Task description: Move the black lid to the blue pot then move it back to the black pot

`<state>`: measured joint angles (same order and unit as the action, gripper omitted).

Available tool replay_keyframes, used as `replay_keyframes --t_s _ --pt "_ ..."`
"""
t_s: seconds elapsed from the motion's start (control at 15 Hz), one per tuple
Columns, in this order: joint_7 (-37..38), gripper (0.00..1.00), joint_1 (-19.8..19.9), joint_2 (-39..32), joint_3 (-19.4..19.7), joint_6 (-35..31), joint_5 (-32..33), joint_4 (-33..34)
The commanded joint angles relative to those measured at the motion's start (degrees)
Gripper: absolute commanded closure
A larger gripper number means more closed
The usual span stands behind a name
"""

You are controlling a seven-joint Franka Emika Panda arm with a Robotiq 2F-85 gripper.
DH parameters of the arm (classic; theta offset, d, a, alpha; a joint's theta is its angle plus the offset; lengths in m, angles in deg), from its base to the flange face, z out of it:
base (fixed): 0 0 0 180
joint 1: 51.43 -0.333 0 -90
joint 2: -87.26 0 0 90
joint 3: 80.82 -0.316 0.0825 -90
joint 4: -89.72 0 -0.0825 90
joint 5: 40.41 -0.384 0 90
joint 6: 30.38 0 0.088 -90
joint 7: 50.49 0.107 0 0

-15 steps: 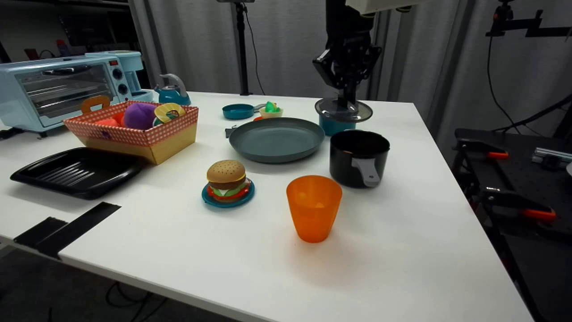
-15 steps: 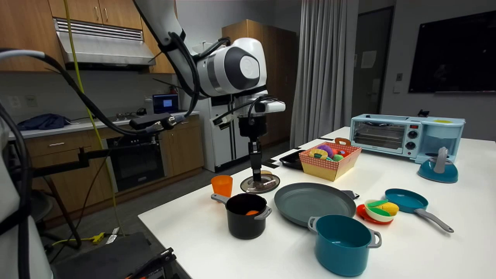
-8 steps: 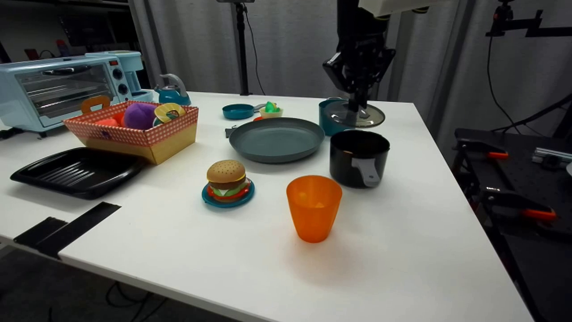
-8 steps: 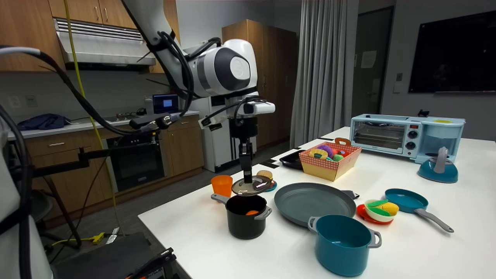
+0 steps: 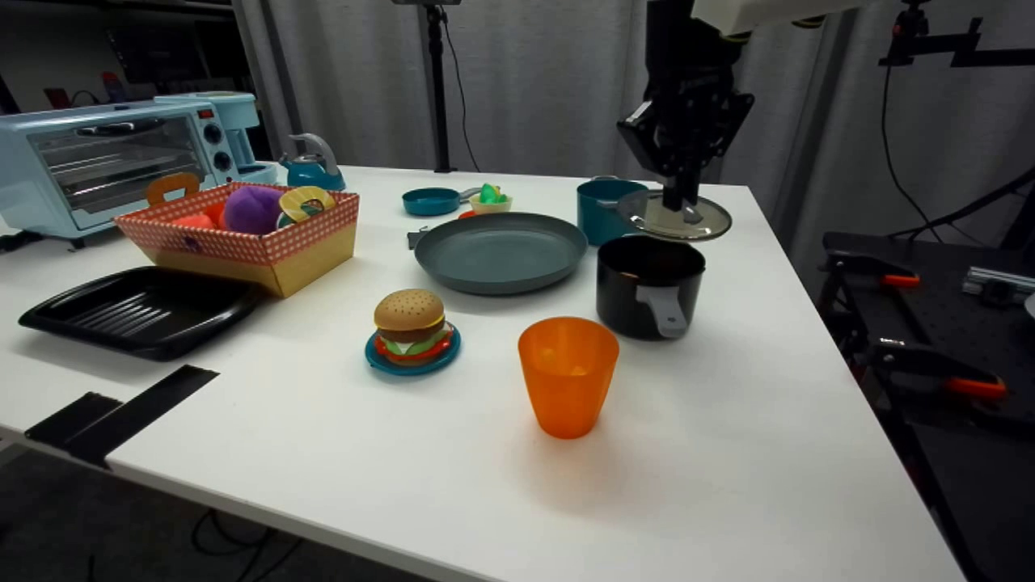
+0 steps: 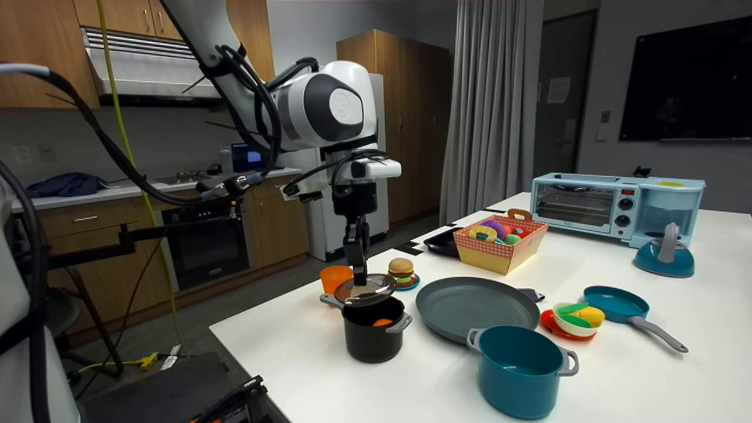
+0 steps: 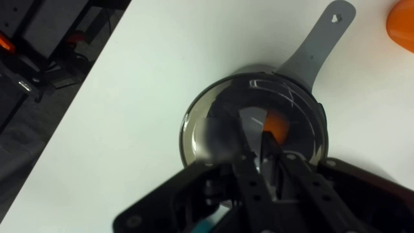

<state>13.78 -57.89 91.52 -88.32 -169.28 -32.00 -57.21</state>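
The black lid point(image 6: 379, 288), smoky see-through with a dark rim, hangs above the black pot point(image 6: 373, 341) in an exterior view. My gripper point(image 6: 360, 281) points down and is shut on the lid's grey knob point(image 7: 252, 121). Through the glass in the wrist view, the pot's dark inside and an orange thing point(image 7: 275, 127) show. A gap between lid and pot rim is visible, and the lid sits somewhat off-centre. The uncovered blue pot point(image 6: 520, 376) stands apart from the black one; the lid point(image 5: 647, 214) partly overlaps it in an exterior view.
Close to the black pot are an orange cup point(image 5: 568, 380) and a large grey plate point(image 5: 501, 255). A toy burger point(image 5: 410, 323), a black tray point(image 5: 145, 311) and a checked basket point(image 5: 267, 259) stand farther off. The table's edge point(image 7: 81, 94) runs near the pot.
The held lid has travelled sideways until it is over the black pot, in one steady shift with the arm. The jaws have stayed shut. Both pots stand where they were.
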Motion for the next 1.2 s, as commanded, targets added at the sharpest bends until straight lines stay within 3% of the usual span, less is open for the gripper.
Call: replay_keyframes --t_s 0.0,0.47,1.13 --pt "-2.1 0.96 0.3 0.0 0.1 -4.2 -3.4 -2.4" --pt "-7.9 0.96 1.7 -4.2 2.4 -9.1 -6.1 -2.8" --pt "-18.2 0.96 2.6 -9.0 4.9 -5.3 -7.1 4.9"
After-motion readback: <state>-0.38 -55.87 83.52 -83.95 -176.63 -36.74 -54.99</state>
